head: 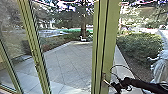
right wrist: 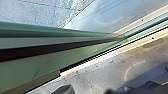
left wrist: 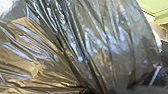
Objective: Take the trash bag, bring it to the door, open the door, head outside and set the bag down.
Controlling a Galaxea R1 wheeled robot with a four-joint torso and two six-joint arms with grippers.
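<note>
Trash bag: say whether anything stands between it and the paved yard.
Yes: the green-framed glass door stands between the trash bag and the paved yard. Whether it is ajar, I cannot tell.

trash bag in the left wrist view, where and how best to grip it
I'd grip the trash bag at its gathered part, closing across the folds from that narrow end: they converge there, while the crinkled film spreads wide elsewhere.

Trash bag point(left wrist: 100, 42), shiny and deeply creased.
</note>
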